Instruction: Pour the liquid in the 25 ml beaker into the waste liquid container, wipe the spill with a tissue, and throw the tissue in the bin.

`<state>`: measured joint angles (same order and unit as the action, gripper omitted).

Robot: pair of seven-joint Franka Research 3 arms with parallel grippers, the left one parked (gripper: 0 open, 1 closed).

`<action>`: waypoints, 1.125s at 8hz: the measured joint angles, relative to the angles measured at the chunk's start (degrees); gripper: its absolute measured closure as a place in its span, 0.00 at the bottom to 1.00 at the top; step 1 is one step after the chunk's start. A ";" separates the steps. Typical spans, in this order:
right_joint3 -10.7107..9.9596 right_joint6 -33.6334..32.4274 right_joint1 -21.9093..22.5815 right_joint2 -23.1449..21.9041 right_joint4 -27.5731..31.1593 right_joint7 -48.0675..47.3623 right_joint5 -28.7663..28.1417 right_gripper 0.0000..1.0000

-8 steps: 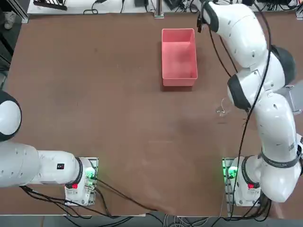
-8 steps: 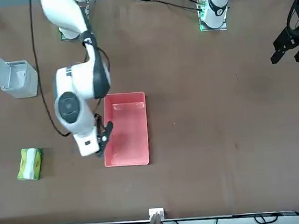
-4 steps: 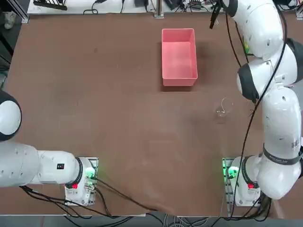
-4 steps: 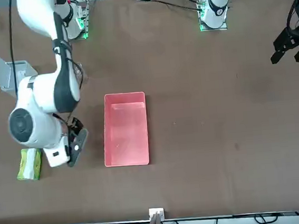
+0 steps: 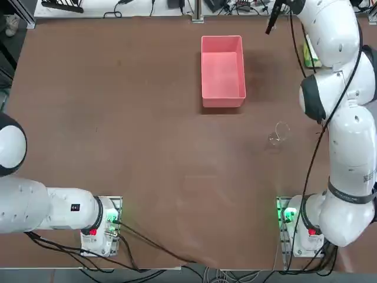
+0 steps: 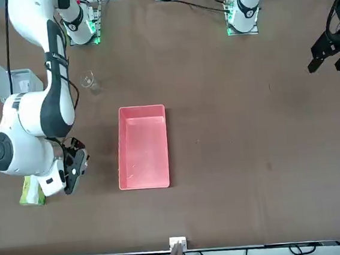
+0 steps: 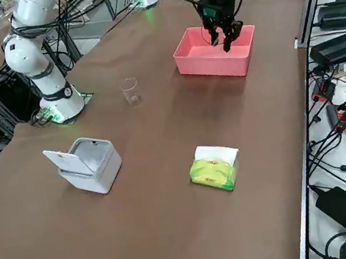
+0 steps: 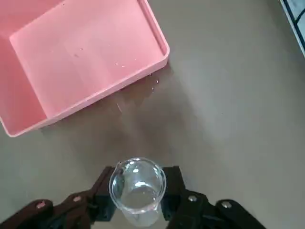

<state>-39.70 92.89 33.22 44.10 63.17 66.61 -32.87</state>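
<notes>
25 ml beaker, in the wrist view, is pinched at its sides between the two fingers of the right gripper. Its round mouth faces the camera, so its long axis runs along the fingers, mouth away from the table. Beyond it lies the waste liquid container, apart from the beaker, with a few glinting drops on the table just beside one corner.

From overhead, the right gripper hangs near the far edge, beside the waste liquid container. The held glass cannot be made out here. A second clear beaker stands alone on the table.

The front view places the right gripper between the pink tray's long wall and the tissue pack, with the bin and the second beaker further back.

The side view shows the bin with its lid up and the white tissue sticking out of the pack. There the gripper points down.
</notes>
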 joint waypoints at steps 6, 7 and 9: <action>41.52 9.89 -29.83 -5.32 5.78 6.53 7.53 0.52; 42.90 11.33 -31.38 -5.74 8.16 9.82 7.27 0.52; 43.43 12.71 -32.29 -6.31 11.98 16.59 1.69 0.52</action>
<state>3.73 105.60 0.93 37.80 75.15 83.20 -31.17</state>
